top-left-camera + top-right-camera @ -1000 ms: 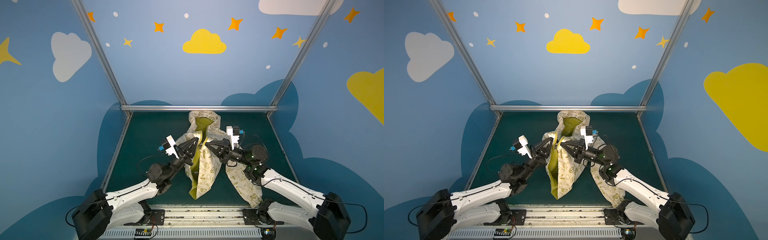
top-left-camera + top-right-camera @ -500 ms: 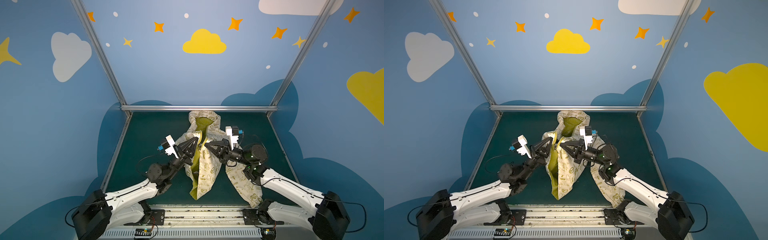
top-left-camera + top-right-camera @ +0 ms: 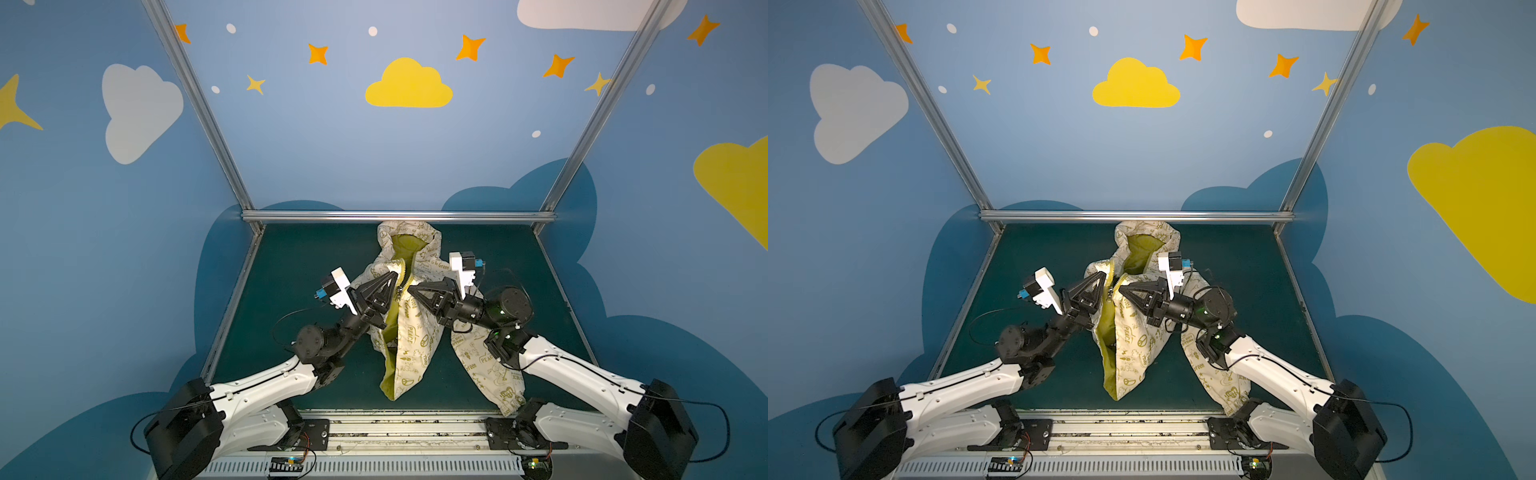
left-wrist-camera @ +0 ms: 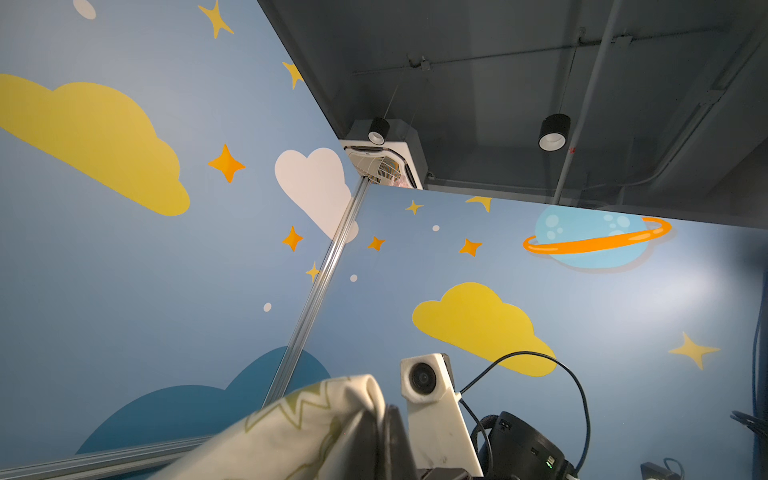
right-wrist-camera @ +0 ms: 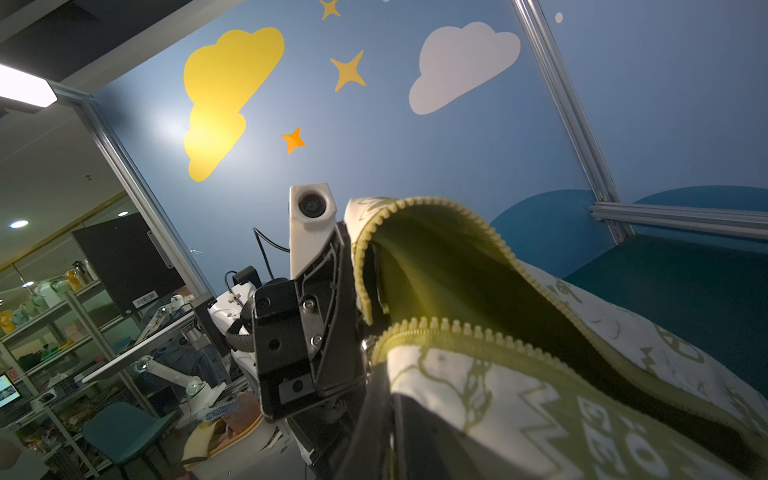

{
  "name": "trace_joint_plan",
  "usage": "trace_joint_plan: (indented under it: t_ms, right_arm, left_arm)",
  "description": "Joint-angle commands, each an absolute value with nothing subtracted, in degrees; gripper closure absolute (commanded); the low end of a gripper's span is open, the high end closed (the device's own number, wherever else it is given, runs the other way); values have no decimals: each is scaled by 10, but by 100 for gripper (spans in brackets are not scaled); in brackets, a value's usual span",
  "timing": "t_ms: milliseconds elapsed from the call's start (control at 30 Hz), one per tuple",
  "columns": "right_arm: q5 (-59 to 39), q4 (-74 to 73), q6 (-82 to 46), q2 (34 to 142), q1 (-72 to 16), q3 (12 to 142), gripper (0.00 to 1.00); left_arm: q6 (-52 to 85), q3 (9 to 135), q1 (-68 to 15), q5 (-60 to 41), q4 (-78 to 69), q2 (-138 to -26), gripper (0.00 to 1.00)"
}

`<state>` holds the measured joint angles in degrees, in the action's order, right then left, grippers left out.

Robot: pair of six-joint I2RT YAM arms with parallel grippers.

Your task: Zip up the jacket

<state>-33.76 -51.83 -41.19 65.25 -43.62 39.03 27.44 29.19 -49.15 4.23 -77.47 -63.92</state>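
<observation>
The cream jacket [image 3: 409, 345] with olive prints lies on the green mat in both top views with only its front edges lifted, its hood [image 3: 409, 235] toward the back. Its front hangs open and shows the lime lining [image 3: 1106, 328]. My left gripper [image 3: 395, 275] is shut on the left front edge next to the zipper teeth, with fabric [image 4: 299, 428] bunched over its fingers [image 4: 384, 440]. My right gripper [image 3: 411, 288] is shut on the opposite front edge [image 5: 449, 382], just below the olive zipper teeth [image 5: 457, 332]. The two grippers stand tip to tip, a short gap apart.
One sleeve [image 3: 486, 365] trails down toward the front rail beside the right arm [image 3: 573, 374]. Aluminium frame posts and a back rail [image 3: 399, 216] border the green mat [image 3: 299, 270]. Blue walls close the cell on three sides.
</observation>
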Motion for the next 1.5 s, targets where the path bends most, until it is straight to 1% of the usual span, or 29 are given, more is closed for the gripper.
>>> trace_joint_plan:
  t_ms: [0, 900, 1467]
  right_arm:
    - [-340, -558, -414, 649, -434, 388, 100]
    - [-337, -590, -438, 668, -426, 402, 100]
    - [-322, -607, -453, 657, -416, 399, 100]
  left_arm:
    - [276, 306, -490, 34, -801, -637, 97]
    - [279, 304, -490, 35, -800, -647, 97]
    - [260, 298, -490, 39, -800, -646, 97]
